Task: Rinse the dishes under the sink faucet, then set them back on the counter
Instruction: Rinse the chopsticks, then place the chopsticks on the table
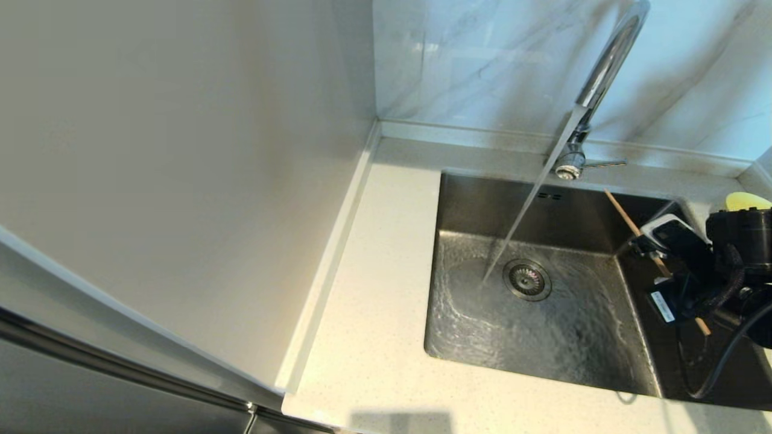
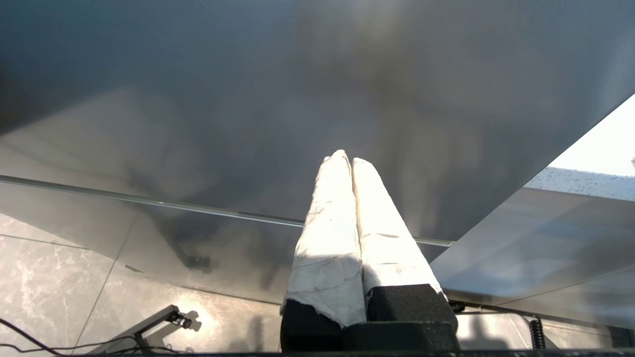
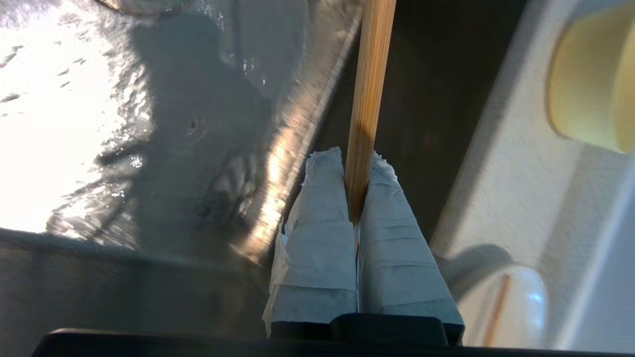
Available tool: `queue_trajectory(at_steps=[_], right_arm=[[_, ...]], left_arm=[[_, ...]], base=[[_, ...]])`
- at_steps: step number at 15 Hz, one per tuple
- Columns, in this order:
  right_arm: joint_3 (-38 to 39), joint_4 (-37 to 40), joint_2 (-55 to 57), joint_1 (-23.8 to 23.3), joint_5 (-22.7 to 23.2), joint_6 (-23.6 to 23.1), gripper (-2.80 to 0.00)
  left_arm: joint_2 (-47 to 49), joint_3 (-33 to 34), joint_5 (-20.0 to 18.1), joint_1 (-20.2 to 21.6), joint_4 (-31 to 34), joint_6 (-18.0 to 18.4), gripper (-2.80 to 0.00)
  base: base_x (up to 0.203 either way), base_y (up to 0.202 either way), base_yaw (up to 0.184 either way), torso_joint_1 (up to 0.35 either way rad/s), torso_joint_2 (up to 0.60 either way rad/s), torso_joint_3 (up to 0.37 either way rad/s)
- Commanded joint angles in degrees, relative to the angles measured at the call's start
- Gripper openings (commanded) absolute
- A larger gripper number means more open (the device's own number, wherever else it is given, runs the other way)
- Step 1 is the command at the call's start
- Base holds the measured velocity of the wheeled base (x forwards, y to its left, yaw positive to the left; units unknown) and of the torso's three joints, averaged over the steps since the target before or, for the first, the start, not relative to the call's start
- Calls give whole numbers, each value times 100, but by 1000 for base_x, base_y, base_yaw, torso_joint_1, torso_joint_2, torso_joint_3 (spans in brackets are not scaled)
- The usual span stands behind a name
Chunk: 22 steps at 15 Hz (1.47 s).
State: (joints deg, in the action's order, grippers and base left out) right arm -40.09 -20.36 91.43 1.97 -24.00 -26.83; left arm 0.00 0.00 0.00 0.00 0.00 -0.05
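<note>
Pale yellow and matte, the bowl [image 1: 748, 201] sits on the speckled counter [image 1: 374, 337] at my three o'clock, beside the steel sink [image 1: 543, 313]. Water [image 1: 525, 211] streams from the chrome faucet [image 1: 603, 72] near the drain strainer [image 1: 527, 279]. I see my right gripper [image 3: 358, 196] clamped on a wooden stick [image 3: 369, 89] over the sink's right wall; a cream dish [image 3: 516, 302] lies nearby. My left gripper [image 2: 349, 161], pinched together and empty, hangs before a grey panel [image 2: 248, 99].
</note>
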Motion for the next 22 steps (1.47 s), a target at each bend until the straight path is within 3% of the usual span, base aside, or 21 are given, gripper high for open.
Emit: queue_trajectory(at_steps=[1, 5, 7, 9, 12, 16, 22], right_arm=[[129, -12, -211, -156, -10, -328, -280], [74, 102, -764, -262, -14, -985, -280], [741, 130, -743, -266, -16, -1161, -280], [975, -121, -728, -271, -19, -1191, -280], [335, -311, -811, -377, -12, -1172, -280], [1336, -920, -682, -431, -11, -1186, -280], [87, -1425, -21, -906, -90, -1107, -280]], left_arm=[[0, 0, 0, 0, 0, 5, -280], [0, 0, 0, 0, 0, -3, -280], [9, 0, 0, 0, 0, -3, -280], [0, -6, 0, 0, 0, -3, -280], [0, 0, 0, 0, 0, -3, -280], [7, 0, 0, 0, 0, -3, -280], [0, -7, 0, 0, 0, -3, -280]], base=[[0, 0, 0, 0, 0, 0], [0, 0, 0, 0, 0, 0], [0, 0, 0, 0, 0, 0], [0, 0, 0, 0, 0, 0], [0, 0, 0, 0, 0, 0], [0, 0, 0, 0, 0, 0], [0, 0, 0, 0, 0, 0]])
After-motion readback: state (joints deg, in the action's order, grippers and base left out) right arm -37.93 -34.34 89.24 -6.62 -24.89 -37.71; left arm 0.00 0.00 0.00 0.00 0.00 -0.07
